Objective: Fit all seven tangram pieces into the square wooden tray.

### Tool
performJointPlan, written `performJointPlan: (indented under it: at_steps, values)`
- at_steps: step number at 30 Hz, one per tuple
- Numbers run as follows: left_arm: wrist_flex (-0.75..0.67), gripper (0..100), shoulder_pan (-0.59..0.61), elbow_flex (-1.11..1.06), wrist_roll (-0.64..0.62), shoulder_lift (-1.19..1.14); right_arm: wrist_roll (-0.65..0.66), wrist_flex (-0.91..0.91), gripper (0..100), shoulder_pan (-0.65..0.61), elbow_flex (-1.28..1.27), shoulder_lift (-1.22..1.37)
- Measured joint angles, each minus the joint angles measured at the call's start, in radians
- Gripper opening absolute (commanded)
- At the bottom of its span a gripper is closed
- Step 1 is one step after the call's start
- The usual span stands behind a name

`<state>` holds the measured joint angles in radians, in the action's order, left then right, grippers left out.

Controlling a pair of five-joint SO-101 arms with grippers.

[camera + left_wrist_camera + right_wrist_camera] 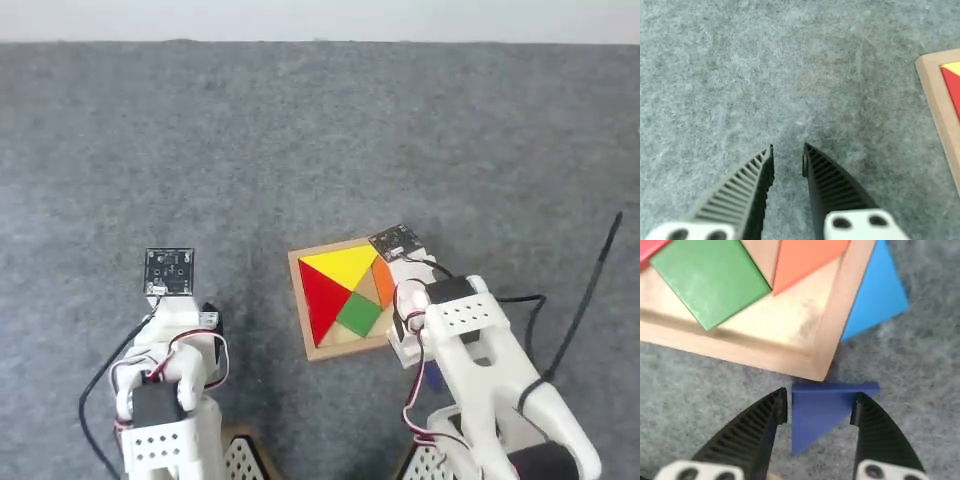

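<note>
The square wooden tray lies at the table's middle right, holding a yellow triangle, a red triangle, a green square and an orange triangle. My right gripper sits just outside the tray's near right corner, shut on a dark blue triangle, one finger on each side of it. A light blue piece lies on the carpet against the tray's right rim. Far left of the tray, my left gripper hovers over bare carpet, slightly open and holding nothing.
Grey carpet covers the whole table, with wide free room behind and left of the tray. A bare strip of the tray floor shows beside the green square and the orange triangle. A black cable trails right of the right arm.
</note>
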<state>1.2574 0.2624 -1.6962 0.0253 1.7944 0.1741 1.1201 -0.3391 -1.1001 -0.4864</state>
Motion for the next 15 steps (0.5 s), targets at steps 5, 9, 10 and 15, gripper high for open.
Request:
performJointPlan:
  at_steps: [5, 9, 10, 15]
  values:
    - [0.0, 9, 0.0, 0.0, 0.0, 0.0, 0.003, 0.0, 21.9, 0.0, 0.0, 0.0]
    - [0.0, 9, 0.0, 0.0, 0.0, 0.0, 0.104, 0.023, 21.9, 0.008, 0.0, 0.0]
    - [0.0, 9, 0.0, 0.0, 0.0, 0.0, 0.138, 0.031, 21.9, 0.012, 0.0, 0.0]
    - [0.0, 9, 0.0, 0.0, 0.0, 0.0, 0.265, 0.074, 22.0, 0.015, 0.014, 0.0]
